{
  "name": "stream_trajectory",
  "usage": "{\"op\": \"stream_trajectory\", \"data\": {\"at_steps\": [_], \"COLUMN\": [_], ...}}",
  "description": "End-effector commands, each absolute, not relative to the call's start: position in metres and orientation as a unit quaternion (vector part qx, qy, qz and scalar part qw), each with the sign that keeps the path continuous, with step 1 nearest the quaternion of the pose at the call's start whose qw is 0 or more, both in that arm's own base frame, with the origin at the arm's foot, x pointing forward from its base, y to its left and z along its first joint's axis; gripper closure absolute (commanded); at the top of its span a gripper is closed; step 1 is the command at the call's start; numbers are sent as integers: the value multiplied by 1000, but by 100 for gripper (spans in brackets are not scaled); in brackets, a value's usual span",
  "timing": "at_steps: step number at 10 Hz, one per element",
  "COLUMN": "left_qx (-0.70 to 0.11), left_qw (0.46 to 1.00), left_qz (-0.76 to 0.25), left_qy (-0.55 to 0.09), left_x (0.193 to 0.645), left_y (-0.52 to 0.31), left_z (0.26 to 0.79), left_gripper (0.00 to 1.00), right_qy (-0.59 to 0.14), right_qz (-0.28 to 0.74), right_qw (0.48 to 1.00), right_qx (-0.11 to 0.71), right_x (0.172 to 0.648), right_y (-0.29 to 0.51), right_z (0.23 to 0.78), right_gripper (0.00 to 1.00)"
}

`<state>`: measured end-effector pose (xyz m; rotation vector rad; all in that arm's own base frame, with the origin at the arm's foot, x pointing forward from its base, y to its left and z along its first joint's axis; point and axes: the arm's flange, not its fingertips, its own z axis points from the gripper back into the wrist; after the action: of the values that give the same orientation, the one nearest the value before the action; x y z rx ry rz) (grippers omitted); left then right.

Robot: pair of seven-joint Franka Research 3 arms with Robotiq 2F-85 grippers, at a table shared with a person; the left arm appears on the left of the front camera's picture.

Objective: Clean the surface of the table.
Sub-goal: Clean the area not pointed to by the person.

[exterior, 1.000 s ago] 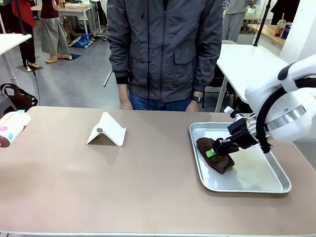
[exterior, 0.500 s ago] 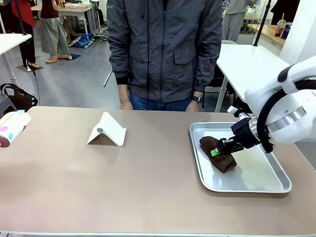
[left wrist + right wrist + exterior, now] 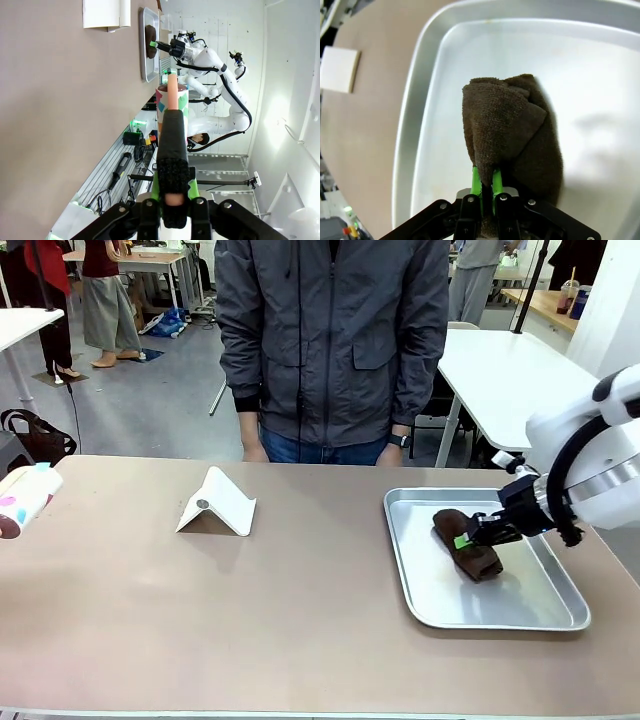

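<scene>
The brownish table [image 3: 250, 610] spans the front view. At its right end a silver tray [image 3: 520, 595] holds a dark brown cloth [image 3: 480, 558]. My right gripper [image 3: 466, 539] is shut on the cloth's near edge, low over the tray. In the right wrist view the green fingertips [image 3: 476, 180] pinch a fold of the cloth [image 3: 510, 125], which bunches up on the tray [image 3: 415, 130]. My left gripper [image 3: 172, 120] is shut on the pink handle of a colourful patterned mug [image 3: 172, 97], which pokes in at the table's left edge [image 3: 20, 500].
A white folded stand [image 3: 218, 502] sits on the table left of centre. A person in a grey jacket [image 3: 335, 340] stands at the far edge with arms down. White-topped tables stand behind at right.
My right gripper has drawn back to the right across the tray, dragging the cloth with it and folding it into a tighter bundle. The left side has not moved.
</scene>
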<state>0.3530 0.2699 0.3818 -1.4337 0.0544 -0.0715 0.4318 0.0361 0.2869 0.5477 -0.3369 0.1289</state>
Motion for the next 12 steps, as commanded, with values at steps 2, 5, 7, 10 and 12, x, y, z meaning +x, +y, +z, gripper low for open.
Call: {"op": "stream_trajectory", "data": {"at_steps": [2, 5, 7, 10, 12], "left_qx": [-663, -663, -663, -663, -663], "left_qw": [748, 748, 748, 748, 748], "left_qz": [-36, -36, -36, -36, -36], "left_qy": [20, 20, 20, 20, 20], "left_x": [349, 349, 349, 349, 349], "left_y": [272, 272, 272, 272, 272], "left_z": [387, 387, 387, 387, 387], "left_gripper": [78, 78, 78, 78, 78], "right_qy": [-200, -171, -133, -35, -27], "right_qz": [-10, -79, -117, -154, -192], "right_qw": [929, 859, 819, 679, 655], "right_qx": [311, 476, 546, 717, 731], "right_x": [431, 434, 435, 434, 423], "right_y": [6, -12, -19, -34, -46], "right_z": [291, 303, 306, 320, 334], "right_gripper": [91, 91, 91, 91, 91]}}
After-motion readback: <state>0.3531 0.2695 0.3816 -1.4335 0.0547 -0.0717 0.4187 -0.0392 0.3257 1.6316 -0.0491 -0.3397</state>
